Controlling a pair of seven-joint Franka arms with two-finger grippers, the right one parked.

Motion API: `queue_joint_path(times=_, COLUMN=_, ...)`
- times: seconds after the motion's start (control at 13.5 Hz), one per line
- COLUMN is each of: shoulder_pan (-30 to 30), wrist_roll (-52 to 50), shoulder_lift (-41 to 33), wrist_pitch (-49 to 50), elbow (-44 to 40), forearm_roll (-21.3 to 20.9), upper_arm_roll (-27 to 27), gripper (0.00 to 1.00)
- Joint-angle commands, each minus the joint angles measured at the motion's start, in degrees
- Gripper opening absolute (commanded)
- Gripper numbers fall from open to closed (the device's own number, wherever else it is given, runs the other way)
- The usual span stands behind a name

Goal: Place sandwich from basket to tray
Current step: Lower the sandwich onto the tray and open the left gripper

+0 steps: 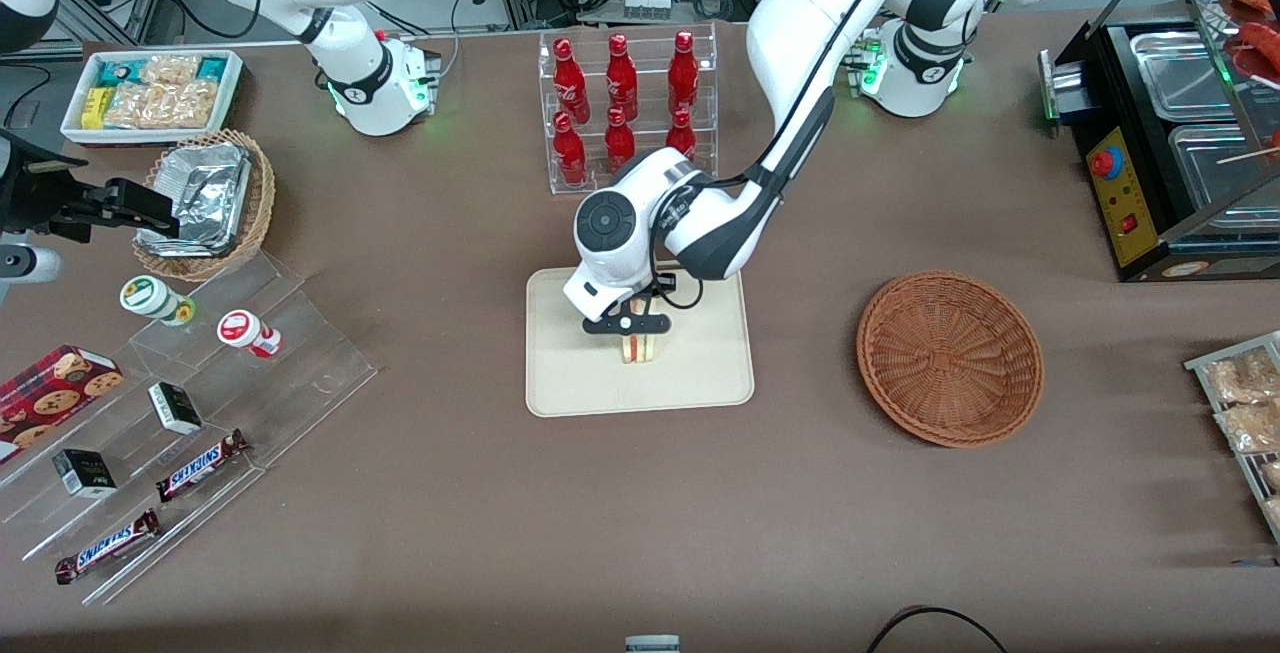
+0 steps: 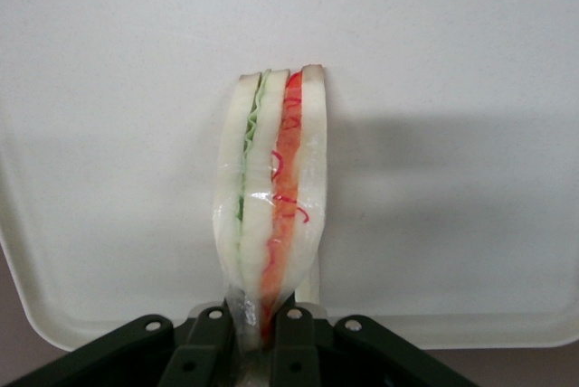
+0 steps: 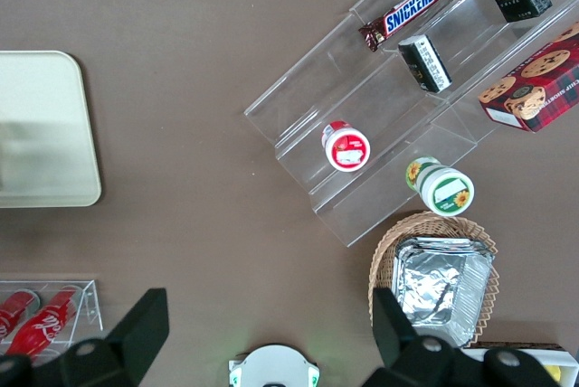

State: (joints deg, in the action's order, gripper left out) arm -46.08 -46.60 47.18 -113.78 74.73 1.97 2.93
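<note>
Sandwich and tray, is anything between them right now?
Nothing visible. The gripper holds the sandwich pinched between its fingers, directly over the bare tray. The basket sits empty toward the working arm's end.

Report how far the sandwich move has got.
Done: the reddish-brown wicker basket holds nothing, and the sandwich is over the cream tray. In hand: the tool is shut on the sandwich's edge, standing it upright on or just above the tray; contact is unclear. Left: open the tool and withdraw.
</note>
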Motion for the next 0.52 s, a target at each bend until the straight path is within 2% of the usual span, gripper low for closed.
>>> queue_joint_path(times=0.0, shoulder_pan=-0.85, wrist_roll=-1.12, shoulder_lift=0.19, wrist_pitch=0.4, elbow=-0.73, forearm_roll=0.67, upper_arm_roll=-0.82, gripper=0.61)
queue_joint_path(times=0.07, shoulder_pan=-0.85, wrist_roll=-1.12, shoulder_lift=0.19, wrist_pitch=0.31, elbow=-0.73, forearm_roll=0.32, upper_arm_roll=-0.91, gripper=1.0)
queue_joint_path(times=0.44, shoulder_pan=-0.5, wrist_roll=-2.61, shoulder_lift=-2.35, wrist_pitch=0.31, elbow=-1.52, forearm_roll=0.67, upper_arm_roll=-1.17, gripper=1.0)
